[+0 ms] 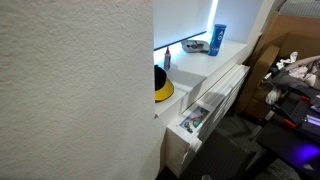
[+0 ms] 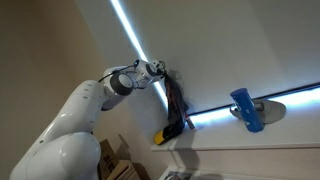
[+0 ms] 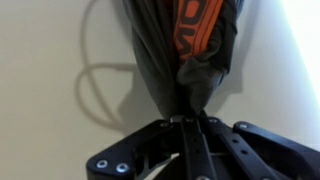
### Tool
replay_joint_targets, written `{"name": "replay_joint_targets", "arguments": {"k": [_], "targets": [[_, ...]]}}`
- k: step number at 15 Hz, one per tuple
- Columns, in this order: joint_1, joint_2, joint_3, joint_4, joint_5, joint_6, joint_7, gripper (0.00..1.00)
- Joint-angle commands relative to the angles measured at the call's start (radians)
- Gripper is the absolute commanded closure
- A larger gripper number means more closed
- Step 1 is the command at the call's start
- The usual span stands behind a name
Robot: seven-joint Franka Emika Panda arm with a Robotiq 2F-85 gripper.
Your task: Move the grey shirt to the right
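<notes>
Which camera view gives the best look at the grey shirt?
The wrist view: the grey shirt hangs in the upper middle of the frame, bunched where the gripper pinches it. In an exterior view the grey shirt is small and dark, hanging from the gripper. An exterior view with a white wall over its left half shows none of it.

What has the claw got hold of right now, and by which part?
The claw is shut on the grey shirt, pinching a bunched end of the fabric; whether that is collar, sleeve or hem cannot be told.
</notes>
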Motion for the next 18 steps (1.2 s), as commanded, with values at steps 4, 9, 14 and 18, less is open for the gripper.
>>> {"name": "replay_joint_targets", "arguments": {"k": [4,9,14,18], "targets": [[0.069,-0.132,-0.299,-0.121,-0.099,0.206,0.346,0.99],[0.170,-0.143,-0.717,-0.133,-0.236,0.216,0.747,0.99],[0.292,-0.106,-1.128,-0.211,-0.466,0.181,1.161,0.99],[0.456,-0.074,-1.414,-0.450,-0.572,0.204,1.388,0.99]]}}
